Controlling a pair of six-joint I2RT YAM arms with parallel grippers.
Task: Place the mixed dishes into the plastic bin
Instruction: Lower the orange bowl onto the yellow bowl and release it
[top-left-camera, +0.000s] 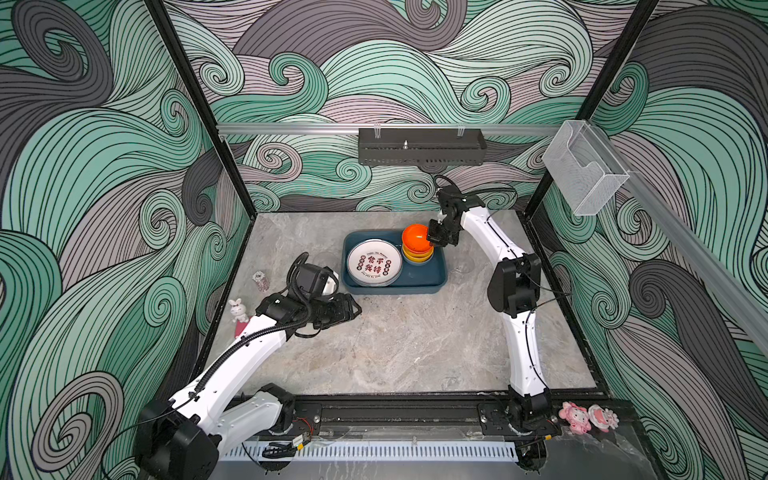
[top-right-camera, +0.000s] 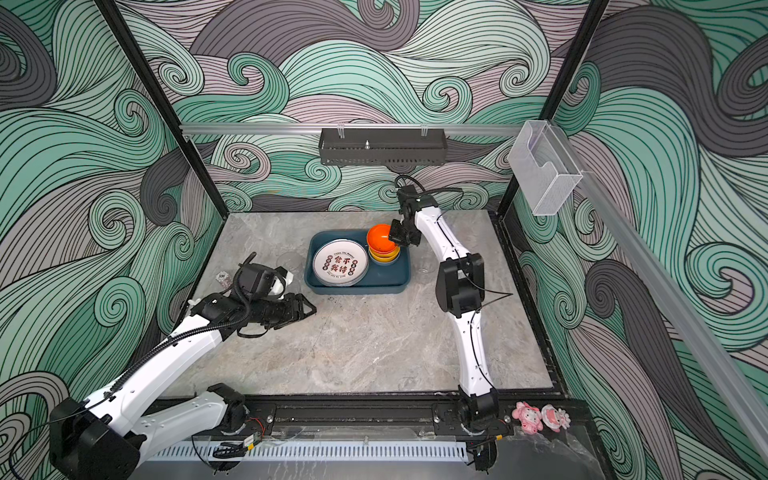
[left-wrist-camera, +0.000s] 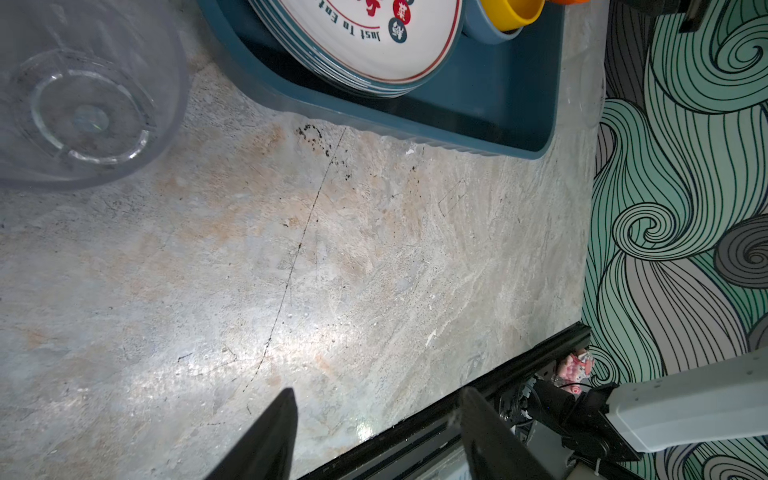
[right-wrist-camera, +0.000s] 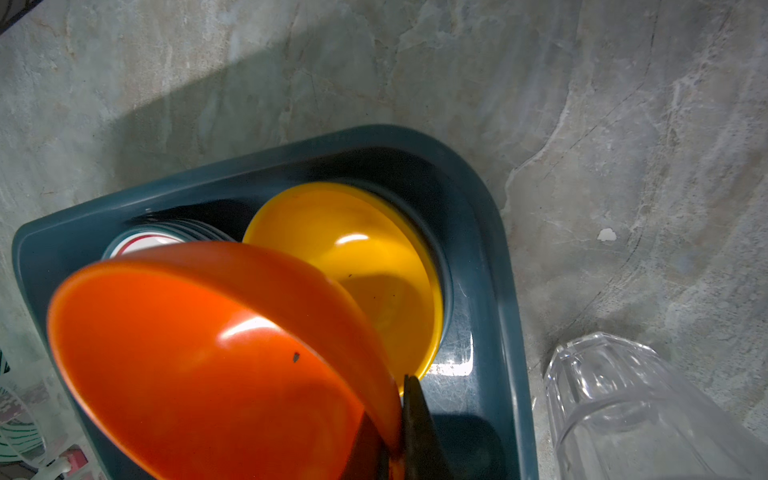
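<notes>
Orange bowl (right-wrist-camera: 216, 365), pinched at its rim by your right tool (right-wrist-camera: 395, 399) and tilted over the yellow bowl (right-wrist-camera: 365, 266) to nest inside the plastic bin (top-left-camera: 415, 286) beside the plates (top-left-camera: 374, 264); left tool (left-wrist-camera: 378, 392) parted, empty, above the tabletop (top-left-camera: 415, 340) near a tumbler (left-wrist-camera: 87, 116) outside the bin.

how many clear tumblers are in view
2. The left tumbler sits just left of the plastic bin, the right tumbler just right of it, both outside. The left arm may hide more.
</notes>
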